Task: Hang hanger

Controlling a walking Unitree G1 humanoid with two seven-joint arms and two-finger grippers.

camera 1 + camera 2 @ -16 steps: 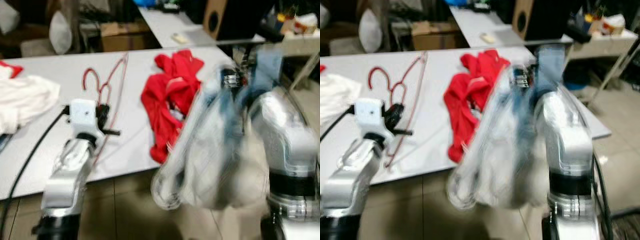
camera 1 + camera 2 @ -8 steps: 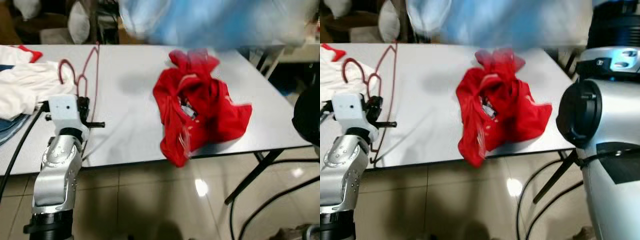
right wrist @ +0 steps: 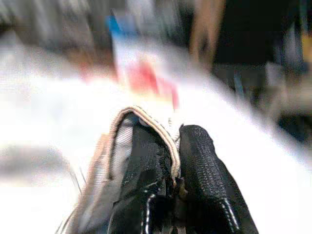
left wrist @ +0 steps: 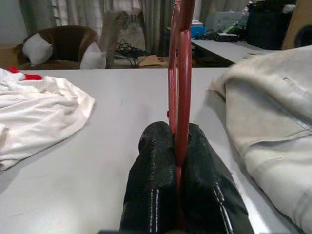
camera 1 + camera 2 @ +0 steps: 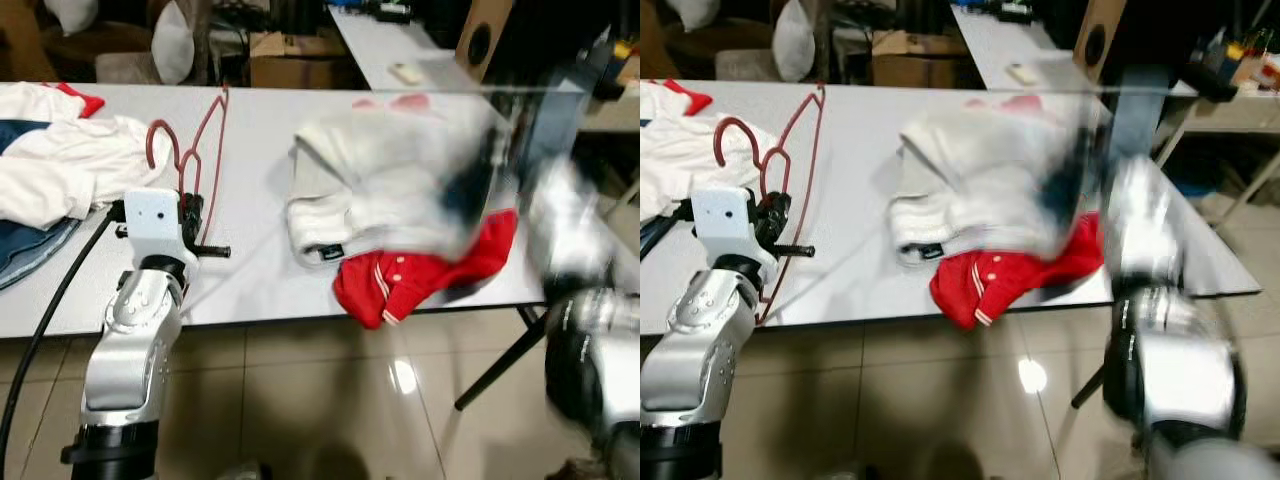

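Right wrist view blurs around right end effector (image 3: 173, 168) pinching cream garment (image 3: 146, 119).

I'm seeing a dark red hanger (image 5: 200, 140) held upright above the pale grey surface (image 5: 250, 210), a cream-white garment (image 5: 390, 190) covering a bright red one with white trim (image 5: 420, 280), and white (image 5: 60, 170) and dark blue (image 5: 30, 250) cloth showing far left.

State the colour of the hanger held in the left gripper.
Red; the hanger shows best in the left wrist view, pinched by the left gripper.
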